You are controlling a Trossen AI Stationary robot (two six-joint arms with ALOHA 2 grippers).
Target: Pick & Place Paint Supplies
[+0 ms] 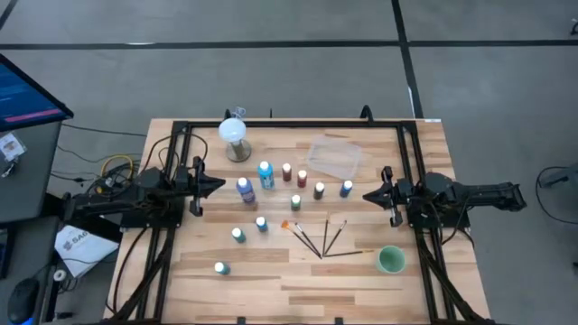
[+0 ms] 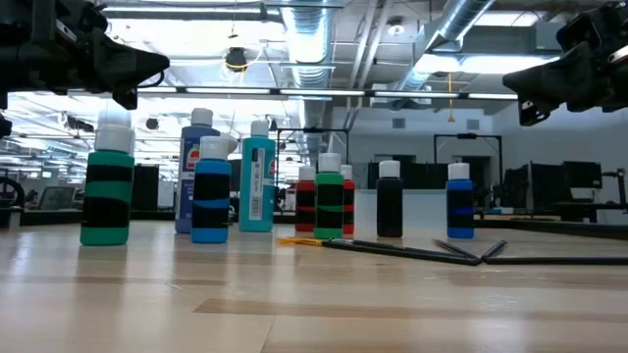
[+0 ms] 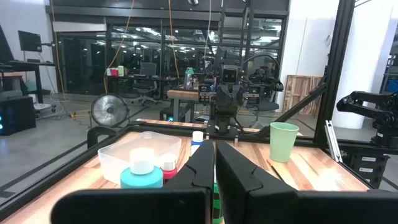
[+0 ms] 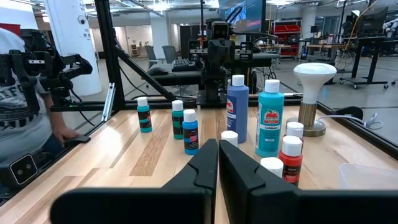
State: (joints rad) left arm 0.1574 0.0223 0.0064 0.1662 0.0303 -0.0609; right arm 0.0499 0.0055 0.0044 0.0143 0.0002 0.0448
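Paint bottles [image 1: 271, 194] stand between left gripper [image 1: 219, 185] (closed) and right gripper [image 1: 368, 196].

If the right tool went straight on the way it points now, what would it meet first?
The shut right tool points across the table toward the left arm. Probably first: the blue-banded bottle just ahead, though the tool's height above it is unclear.

A pale planked wooden tabletop [image 1: 298, 271] stands on a grey concrete floor [image 1: 271, 72] crossed by dark lines. Beyond its left edge sits a lit blue monitor screen [image 1: 23, 90]. Overhead run silver ceiling ducts [image 2: 461, 29]; a round floor fan [image 3: 107, 111] stands before dark glass partitions [image 3: 155, 56].
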